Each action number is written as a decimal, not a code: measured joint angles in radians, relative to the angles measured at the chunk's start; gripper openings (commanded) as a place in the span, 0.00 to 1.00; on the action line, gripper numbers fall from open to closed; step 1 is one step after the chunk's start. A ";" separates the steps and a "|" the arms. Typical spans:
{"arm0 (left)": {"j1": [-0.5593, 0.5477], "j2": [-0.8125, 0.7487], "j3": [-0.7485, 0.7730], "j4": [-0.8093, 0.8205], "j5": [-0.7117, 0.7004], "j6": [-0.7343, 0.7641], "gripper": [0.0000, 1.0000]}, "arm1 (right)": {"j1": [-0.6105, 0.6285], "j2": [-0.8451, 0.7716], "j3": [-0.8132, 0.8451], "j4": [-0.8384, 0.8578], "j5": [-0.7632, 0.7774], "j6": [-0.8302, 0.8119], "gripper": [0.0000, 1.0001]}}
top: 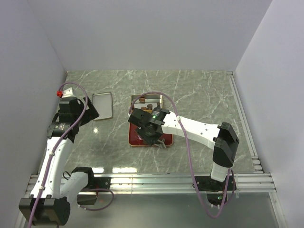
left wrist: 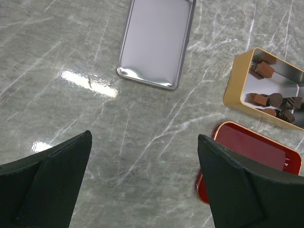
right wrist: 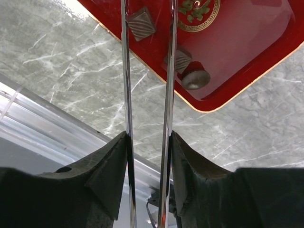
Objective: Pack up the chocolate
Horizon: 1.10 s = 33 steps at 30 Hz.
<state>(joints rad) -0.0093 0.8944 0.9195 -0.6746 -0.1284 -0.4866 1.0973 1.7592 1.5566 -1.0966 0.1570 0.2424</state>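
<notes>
Now, right claw: closed on the metal tongs. Its two black fingers press the pair of blades from either side, and the blades run parallel with a gap between them.
Tongs: they reach from the right claw out over the near corner of the red tray. Their tips are cut off at the top of the wrist view, so I cannot tell whether they hold anything.
Left claw: wide open with nothing between its fingers, hanging above bare marble table to the left of the tray and tin.
Chocolate on tray: three pieces show in the right wrist view. A ribbed square one lies in line with the gap between the blades. A second ribbed one is partly behind the right blade, and a round one sits just beside it near the tray's corner.
Chocolate in tin: several dark and lighter brown pieces lie together inside the gold tin.
Gold tin: open, standing just beyond the red tray's far edge.
Silver lid: lying flat on the marble, left of the tin and apart from it.
Aluminium rail: runs along the table's near edge, below the tray.
</notes>
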 measured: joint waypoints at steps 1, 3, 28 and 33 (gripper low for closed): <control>0.000 0.000 0.000 0.000 0.000 0.000 0.99 | 0.000 0.000 0.000 -0.001 0.000 0.000 0.47; 0.000 0.000 0.000 0.002 0.000 0.000 1.00 | 0.000 0.000 0.000 -0.002 0.000 0.002 0.47; 0.000 0.021 0.000 0.019 0.001 0.002 0.99 | -0.138 0.000 0.234 -0.069 0.002 -0.008 0.33; 0.000 0.027 0.001 0.021 0.000 0.003 1.00 | -0.254 0.023 0.257 -0.048 0.005 -0.031 0.33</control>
<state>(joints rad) -0.0093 0.9215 0.9203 -0.6537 -0.1280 -0.4839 0.8429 1.7824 1.8137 -1.1446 0.1619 0.2119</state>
